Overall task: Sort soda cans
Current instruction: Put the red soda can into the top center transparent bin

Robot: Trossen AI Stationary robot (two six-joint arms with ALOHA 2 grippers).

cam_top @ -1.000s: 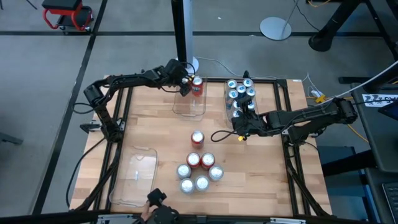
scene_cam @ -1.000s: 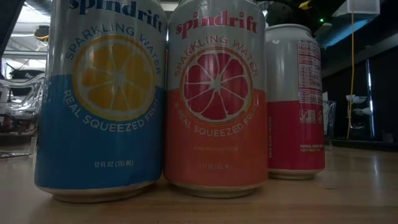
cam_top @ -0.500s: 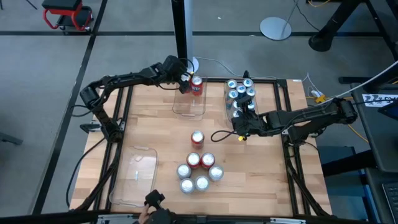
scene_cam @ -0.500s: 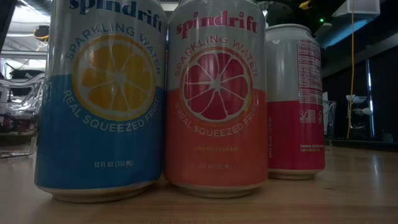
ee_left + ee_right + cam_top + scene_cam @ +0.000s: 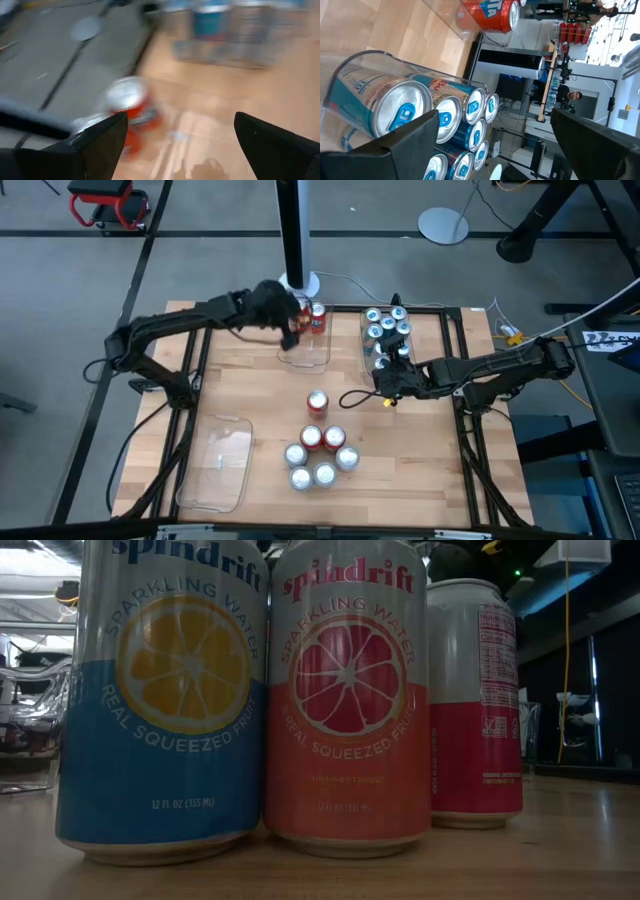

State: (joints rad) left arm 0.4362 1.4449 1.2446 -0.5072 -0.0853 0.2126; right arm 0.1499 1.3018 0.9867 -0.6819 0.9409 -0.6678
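Table [image 5: 250, 395]: wooden top in a black frame, both arms reaching over it.
Trays: one clear tray [image 5: 305, 345] at the far middle held two red cans [image 5: 318, 318]; the tray [image 5: 388, 340] beside it was packed with blue cans [image 5: 386, 325]; a third tray [image 5: 215, 463] lay near the left front.
Loose cans [image 5: 318, 450]: clustered mid-table, red and silver-topped, blocking the low view.
Left gripper [image 5: 290, 320]: fingers apart, empty, lifting away well above the red cans' tray.
Right gripper [image 5: 385, 375]: fingers spread, empty, at the blue-can tray.
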